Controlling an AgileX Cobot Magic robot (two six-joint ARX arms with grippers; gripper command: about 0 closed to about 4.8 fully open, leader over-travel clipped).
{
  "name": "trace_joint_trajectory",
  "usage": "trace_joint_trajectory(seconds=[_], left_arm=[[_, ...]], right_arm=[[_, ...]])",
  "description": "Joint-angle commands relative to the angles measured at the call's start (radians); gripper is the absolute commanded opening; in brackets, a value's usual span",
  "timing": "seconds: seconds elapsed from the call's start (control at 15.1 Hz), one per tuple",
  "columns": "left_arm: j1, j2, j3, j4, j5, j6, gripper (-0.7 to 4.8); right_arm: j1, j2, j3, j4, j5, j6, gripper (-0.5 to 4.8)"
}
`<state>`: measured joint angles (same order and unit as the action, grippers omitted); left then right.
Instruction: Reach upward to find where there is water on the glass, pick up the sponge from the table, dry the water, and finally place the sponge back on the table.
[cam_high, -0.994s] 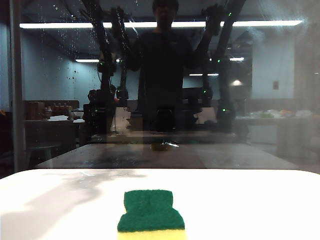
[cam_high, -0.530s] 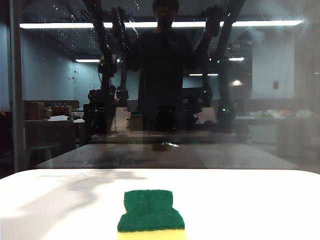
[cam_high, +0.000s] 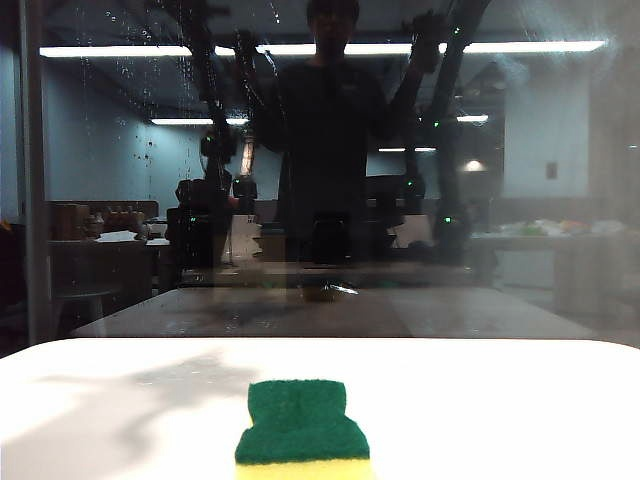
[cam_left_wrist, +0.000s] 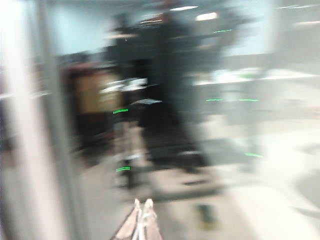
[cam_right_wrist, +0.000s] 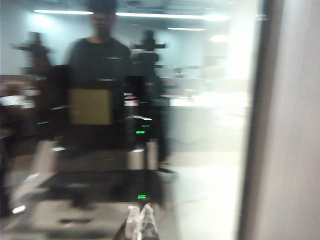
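The sponge (cam_high: 302, 427), yellow foam with a dark green top, lies flat on the white table (cam_high: 500, 400) near its front edge, with nothing touching it. Behind the table stands the glass (cam_high: 530, 200), dark and full of reflections. Water (cam_high: 130, 95) shows as tiny whitish droplets on its upper left part. Neither arm appears directly in the exterior view, only as dark mirror images. In the blurred left wrist view my left gripper (cam_left_wrist: 142, 203) is shut and empty, pointing at the glass. My right gripper (cam_right_wrist: 140, 209) is also shut and empty, facing the glass.
A grey vertical frame strip (cam_high: 33, 170) bounds the glass on the left. A pale frame strip (cam_right_wrist: 257, 125) stands close beside the right gripper's line of sight. A person's reflection (cam_high: 330, 120) fills the pane's middle. Arm shadows (cam_high: 150, 385) fall on the table's left.
The left arm's mirror image has shifted in the glass, and its shadow on the table has moved. The sponge and the right arm's reflection have stayed put.
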<state>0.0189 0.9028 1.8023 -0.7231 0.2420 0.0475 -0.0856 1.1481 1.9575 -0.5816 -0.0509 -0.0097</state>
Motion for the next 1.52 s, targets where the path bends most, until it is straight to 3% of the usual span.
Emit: trace_joint_trajectory(seconds=[0.07, 0.2, 0.4, 0.73, 0.86, 0.93, 0.99, 1.06, 1.33, 1.39, 1.52], left_arm=[[-0.002, -0.089, -0.115, -0.014, 0.176, -0.048, -0.05], [-0.002, -0.152, -0.257, -0.029, 0.258, -0.138, -0.05], [-0.002, -0.257, -0.551, -0.028, 0.499, -0.230, -0.05], [-0.007, -0.391, -0.930, -0.028, 0.548, -0.299, -0.05], [-0.039, -0.383, -1.066, -0.015, 0.542, -0.311, 0.01], [-0.063, -0.367, -1.122, -0.014, 0.543, -0.314, 0.70], [-0.089, -0.347, -1.164, 0.002, 0.542, -0.314, 1.88], [-0.112, -0.330, -1.189, 0.024, 0.536, -0.314, 2.67], [-0.243, -0.249, -1.223, 0.115, 0.359, -0.318, 3.22], [-0.301, -0.211, -1.223, 0.165, 0.313, -0.336, 3.51], [-0.422, -0.093, -1.223, 0.261, 0.246, -0.355, 3.50]], right_arm=[[0.000, -0.005, 0.004, 0.016, -0.192, -0.003, -0.05], [0.000, -0.006, 0.004, 0.017, -0.330, -0.002, -0.05], [0.000, -0.007, 0.004, 0.013, -0.448, -0.002, -0.05], [0.000, -0.014, 0.004, 0.008, -0.497, -0.001, -0.05], [0.000, -0.016, 0.004, 0.000, -0.513, 0.002, -0.05], [0.000, -0.016, 0.004, 0.000, -0.513, 0.005, -0.05], [0.000, -0.016, 0.004, -0.001, -0.514, 0.007, -0.05], [0.000, -0.016, 0.004, -0.001, -0.513, 0.007, -0.05], [0.000, -0.016, 0.004, -0.001, -0.513, 0.007, -0.05], [0.000, -0.015, 0.004, -0.001, -0.513, 0.006, -0.05], [0.000, -0.014, 0.004, -0.001, -0.513, 0.006, -0.04]])
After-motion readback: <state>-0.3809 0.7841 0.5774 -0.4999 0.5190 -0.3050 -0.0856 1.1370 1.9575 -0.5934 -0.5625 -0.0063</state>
